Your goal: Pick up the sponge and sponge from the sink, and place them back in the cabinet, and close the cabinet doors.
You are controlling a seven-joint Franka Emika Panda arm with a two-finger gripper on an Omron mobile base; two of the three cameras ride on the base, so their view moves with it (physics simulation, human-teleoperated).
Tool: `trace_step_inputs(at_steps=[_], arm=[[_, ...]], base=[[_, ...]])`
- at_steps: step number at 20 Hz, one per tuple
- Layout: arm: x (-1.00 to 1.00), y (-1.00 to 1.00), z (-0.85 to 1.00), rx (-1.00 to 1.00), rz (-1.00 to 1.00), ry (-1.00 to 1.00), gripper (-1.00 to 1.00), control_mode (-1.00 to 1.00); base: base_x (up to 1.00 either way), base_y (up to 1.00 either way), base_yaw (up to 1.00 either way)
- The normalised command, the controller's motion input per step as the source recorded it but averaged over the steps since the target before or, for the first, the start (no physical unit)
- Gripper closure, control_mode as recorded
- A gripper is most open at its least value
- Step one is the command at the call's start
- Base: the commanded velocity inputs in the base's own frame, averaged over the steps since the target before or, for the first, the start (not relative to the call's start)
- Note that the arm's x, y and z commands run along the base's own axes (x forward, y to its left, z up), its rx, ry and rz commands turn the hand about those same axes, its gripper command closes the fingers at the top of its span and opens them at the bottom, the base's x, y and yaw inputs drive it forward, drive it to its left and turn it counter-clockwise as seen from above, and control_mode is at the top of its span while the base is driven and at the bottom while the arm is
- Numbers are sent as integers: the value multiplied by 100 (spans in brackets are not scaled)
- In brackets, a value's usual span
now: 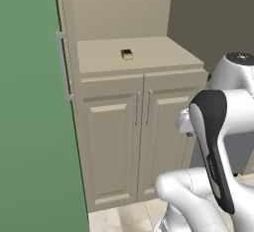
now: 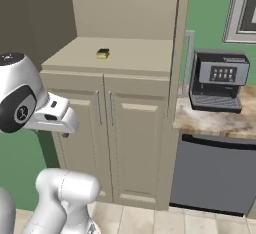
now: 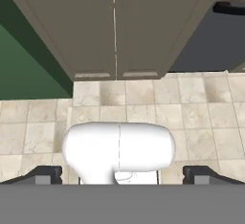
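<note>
Your hand [image 3: 122, 174] points down at the tiled floor [image 3: 201, 117], its two tips spread wide apart with nothing between them. It hangs low in front of the cabinet [image 1: 124, 142], facing the foot of the lower doors.

One sponge [image 1: 126, 54] sits on the cabinet's open shelf [image 1: 158, 57], above the lower doors, near the middle of the shelf and a little toward the front. From the hand, that sponge lies up and forward, well apart. It is small, and its long axis cannot be made out. It rests green side up on yellow, as seen in the right base view [image 2: 102, 54].

My judgement: one sponge is already put away; where the second lies cannot be told from here. The sink lies somewhere away from this cabinet, so the next move likely calls for driving or swinging off.

One tall door [image 1: 30, 102] stands swung open at the cabinet's left, beige and seen edge-on, its silver handle [image 1: 63, 67] beside the shelf edge. The other tall door seems to stand edge-on at the cabinet's right, its handle [image 2: 189, 60] showing there.

Right of the cabinet stands a marbled desk [image 2: 210, 120] carrying a coffee machine [image 2: 219, 80], with a dark dishwasher [image 2: 215, 175] below. The wall behind is green.
</note>
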Motion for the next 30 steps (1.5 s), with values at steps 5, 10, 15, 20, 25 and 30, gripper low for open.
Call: trace_step_inputs(at_steps=[5, 10, 15, 20, 25, 30], arm=[[0, 0, 0, 0, 0, 0, -100, 100], [0, 0, 0, 0, 0, 0, -100, 100], [0, 0, 0, 0, 0, 0, -100, 100], [0, 0, 0, 0, 0, 0, -100, 100], [0, 0, 0, 0, 0, 0, -100, 100], [0, 0, 0, 0, 0, 0, -100, 100]], base=[[-24, -45, 0], [-22, -51, 0], [-27, -52, 0], [-25, -51, 0], [-20, -48, 0], [-15, -48, 0]])
